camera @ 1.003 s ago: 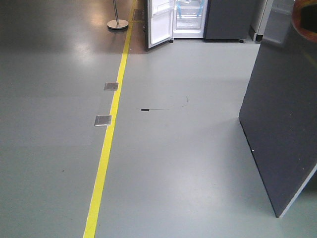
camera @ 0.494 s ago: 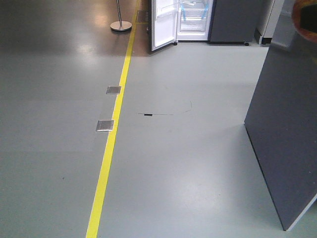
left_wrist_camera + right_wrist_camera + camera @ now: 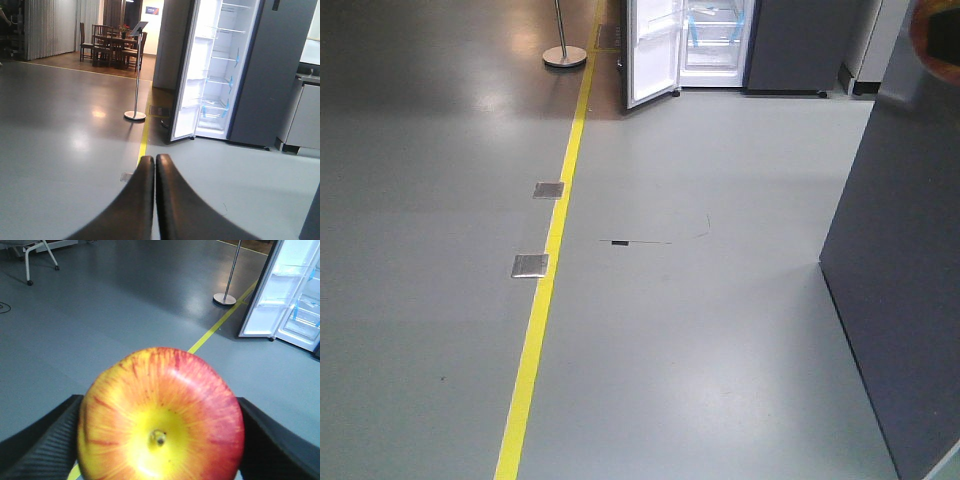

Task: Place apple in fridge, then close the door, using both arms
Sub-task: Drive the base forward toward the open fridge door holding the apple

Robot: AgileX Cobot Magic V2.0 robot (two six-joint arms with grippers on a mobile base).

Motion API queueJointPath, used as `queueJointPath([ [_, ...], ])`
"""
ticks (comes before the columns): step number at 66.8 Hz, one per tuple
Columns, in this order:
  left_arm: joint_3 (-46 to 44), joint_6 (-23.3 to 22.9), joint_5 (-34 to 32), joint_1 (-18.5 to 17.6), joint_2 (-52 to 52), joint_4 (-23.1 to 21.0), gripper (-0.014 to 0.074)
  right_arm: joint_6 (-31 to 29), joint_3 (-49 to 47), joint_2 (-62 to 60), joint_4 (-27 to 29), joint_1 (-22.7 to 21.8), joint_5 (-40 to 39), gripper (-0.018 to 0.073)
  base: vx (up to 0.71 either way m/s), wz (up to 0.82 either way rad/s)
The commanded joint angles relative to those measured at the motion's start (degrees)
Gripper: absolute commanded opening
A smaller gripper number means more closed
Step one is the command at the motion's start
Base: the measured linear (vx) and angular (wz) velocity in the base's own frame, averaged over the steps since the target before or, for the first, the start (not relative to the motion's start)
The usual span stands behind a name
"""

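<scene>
The red and yellow apple [image 3: 160,415] fills the right wrist view, stem end facing the camera. My right gripper [image 3: 160,432] is shut on it, a black finger [image 3: 45,445] pressed to each side. A blurred red edge of the apple [image 3: 932,32] shows at the front view's top right. Far ahead across the floor, the dark grey fridge [image 3: 260,75] has its door [image 3: 192,80] swung open to the left, showing the white interior and blue tape. Both also show as fridge [image 3: 720,40] and door [image 3: 652,55]. My left gripper [image 3: 154,160] is shut and empty, pointing toward the fridge.
A yellow floor line [image 3: 545,290] runs toward the fridge, with two metal floor plates [image 3: 530,265] beside it. A stanchion post [image 3: 135,114] stands left of the door. A dark grey cabinet side [image 3: 905,280] rises close on the right. A table with chairs [image 3: 112,47] stands far back.
The floor plates and the black mark have slid down the front view and the cabinet side has shifted right, so the base has rolled forward toward the fridge.
</scene>
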Motion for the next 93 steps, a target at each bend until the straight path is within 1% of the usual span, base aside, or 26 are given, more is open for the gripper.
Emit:
queueJointPath([
  [1,-1.04,0.08,-4.22,-0.36,0.31,-0.55,-0.0007,-0.46,-1.36,-0.64,2.49,-0.14,-3.62,0.0193,0.15,0.0],
  [93,-1.04,0.08,-4.22,-0.36,0.31,-0.55,-0.0007,-0.46,-1.36,-0.64,2.49,-0.14,-3.62,0.0193,0.17,-0.02],
])
